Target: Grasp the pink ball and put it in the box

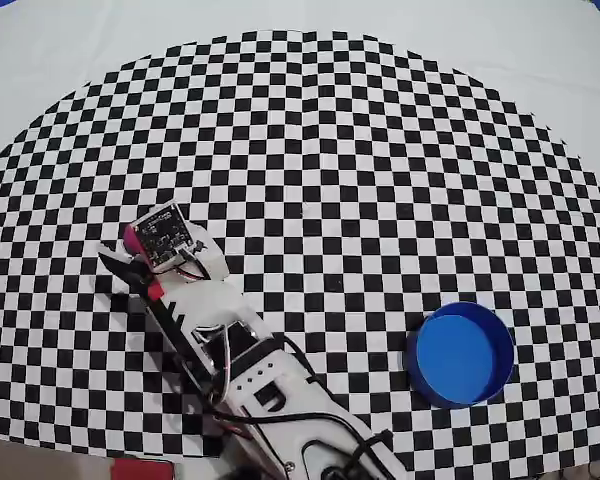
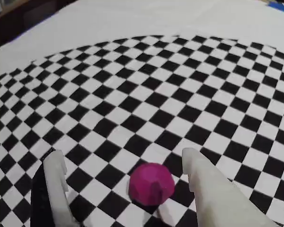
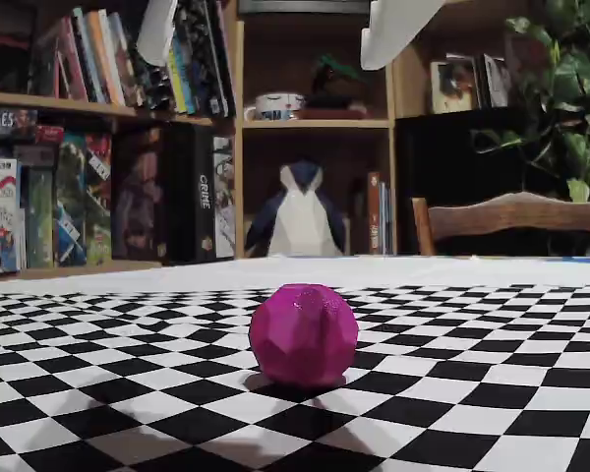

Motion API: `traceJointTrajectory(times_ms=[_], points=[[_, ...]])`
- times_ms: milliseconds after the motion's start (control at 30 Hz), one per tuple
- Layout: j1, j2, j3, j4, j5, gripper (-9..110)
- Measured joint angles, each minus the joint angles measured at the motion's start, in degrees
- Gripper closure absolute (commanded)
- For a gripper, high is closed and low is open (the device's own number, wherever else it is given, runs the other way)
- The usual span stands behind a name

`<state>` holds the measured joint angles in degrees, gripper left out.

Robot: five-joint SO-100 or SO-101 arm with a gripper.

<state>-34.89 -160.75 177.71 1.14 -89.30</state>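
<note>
The pink ball [image 2: 151,183] rests on the checkered cloth, a faceted magenta ball. In the wrist view it lies between my two white fingers, nearer the right finger [image 2: 201,177] than the left finger [image 2: 54,177], and touches neither. My gripper [image 2: 120,157] is open and held above the ball. In the overhead view the gripper [image 1: 128,252] is at the left, and only a sliver of the ball [image 1: 130,237] shows beside the wrist's circuit board. The fixed view shows the ball [image 3: 303,334] low on the cloth with the fingertips [image 3: 157,34] above it. The blue round box [image 1: 460,353] stands far to the right, empty.
The black-and-white checkered cloth [image 1: 320,170] covers the table, with plain white around its curved far edge. The arm's body [image 1: 270,390] comes in from the bottom edge. Bookshelves [image 3: 98,147] and a chair [image 3: 511,221] stand beyond the table.
</note>
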Motion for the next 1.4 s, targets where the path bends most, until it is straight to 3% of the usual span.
traceJointTrajectory(times_ms=[1400], points=[[2.6,26.7,-12.3,-1.2,-0.5,73]])
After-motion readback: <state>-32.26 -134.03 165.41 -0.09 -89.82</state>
